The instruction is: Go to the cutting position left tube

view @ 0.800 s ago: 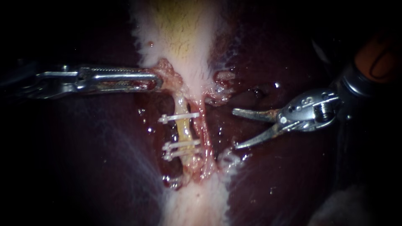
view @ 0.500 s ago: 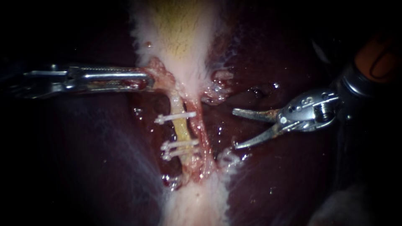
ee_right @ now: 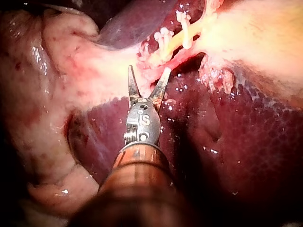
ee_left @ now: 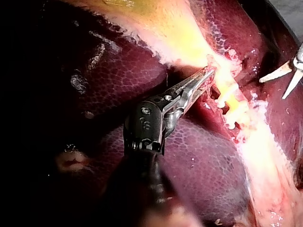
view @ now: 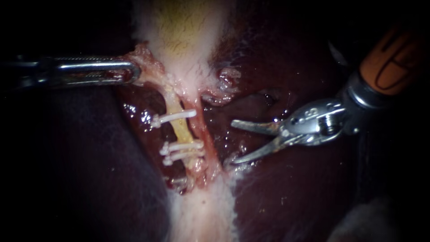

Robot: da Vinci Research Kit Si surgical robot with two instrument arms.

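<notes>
The clipped tube [view: 180, 129] is viewed closely by the endoscope and, from opposite sides, by both wrist cameras.

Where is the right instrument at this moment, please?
In the endoscope view the right instrument sits right of the clipped left tube, jaws open and apart from it, level with its clips.

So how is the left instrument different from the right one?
The left instrument has its pincer shut on a flap of pink tissue; the right instrument has its pincer open, holding nothing. The left pincer is long, blunt and ridged; the right pincer is two thin, pointed blades. Both are shiny metal.
</notes>
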